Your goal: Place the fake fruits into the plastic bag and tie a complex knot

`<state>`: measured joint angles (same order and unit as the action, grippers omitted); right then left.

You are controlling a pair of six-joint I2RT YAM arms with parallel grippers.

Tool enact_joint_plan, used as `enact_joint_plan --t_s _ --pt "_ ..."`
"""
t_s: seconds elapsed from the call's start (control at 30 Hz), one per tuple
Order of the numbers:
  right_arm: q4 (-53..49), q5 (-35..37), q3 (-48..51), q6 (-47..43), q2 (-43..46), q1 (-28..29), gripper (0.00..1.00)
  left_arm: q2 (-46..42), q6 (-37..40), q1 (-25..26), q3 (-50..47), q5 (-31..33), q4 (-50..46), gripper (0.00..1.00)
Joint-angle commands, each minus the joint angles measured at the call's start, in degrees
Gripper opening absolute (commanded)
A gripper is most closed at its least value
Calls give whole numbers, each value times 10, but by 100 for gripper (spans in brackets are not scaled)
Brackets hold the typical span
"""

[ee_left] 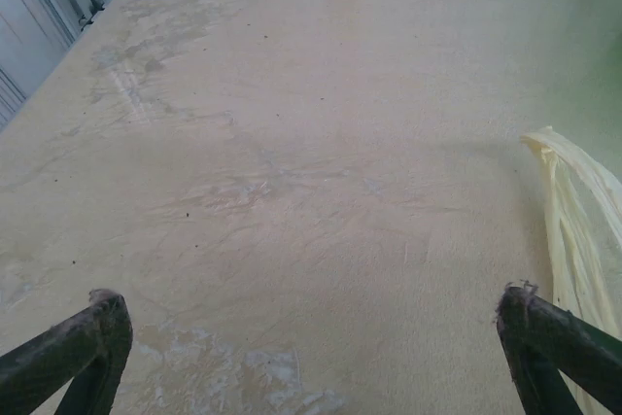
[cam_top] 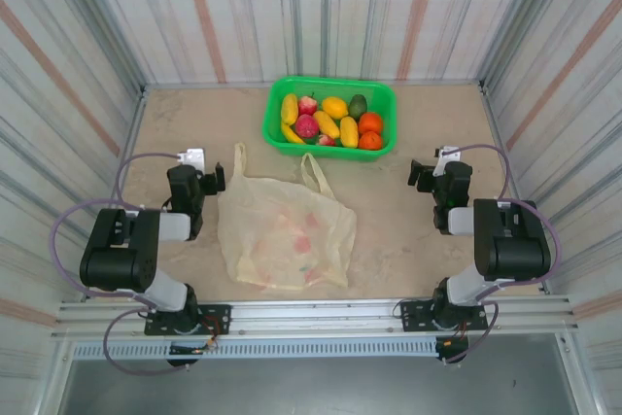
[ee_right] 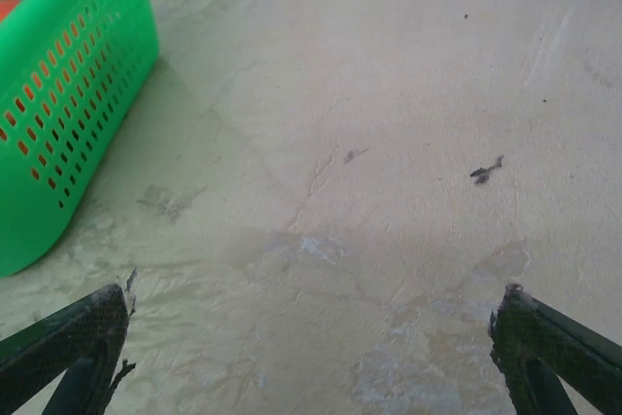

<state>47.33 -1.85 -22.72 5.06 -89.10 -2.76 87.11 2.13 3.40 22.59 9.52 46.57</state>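
Your left gripper (ee_left: 311,303) and right gripper (ee_right: 311,300) both gape wide, holding nothing; the small glossy plastic fake fruits (cam_top: 330,121) sit in the green slotted plastic basket (cam_top: 330,84) at the far side; the thin translucent pale-yellow plastic bag (cam_top: 287,230) lies flat between your arms, handles (cam_top: 238,157) apart.

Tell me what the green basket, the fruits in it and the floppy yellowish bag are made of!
Basket: looks like hard, smooth plastic; even bright green, with rows of moulded slots in its wall.
Fruits: probably plastic, going by their vivid colours and slight shine.
Bag: thin, half-see-through plastic film; it lies limp and crinkled.
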Motion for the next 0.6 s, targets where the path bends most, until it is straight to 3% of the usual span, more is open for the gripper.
enact_joint_plan --t_s 0.0,0.57 --pt "-3 -9 -3 -1 6 -2 99 -7 -2 -3 -3 3 10 99" --pt "-3 -9 -3 -1 6 -3 99 -7 1 4 -2 11 8 99"
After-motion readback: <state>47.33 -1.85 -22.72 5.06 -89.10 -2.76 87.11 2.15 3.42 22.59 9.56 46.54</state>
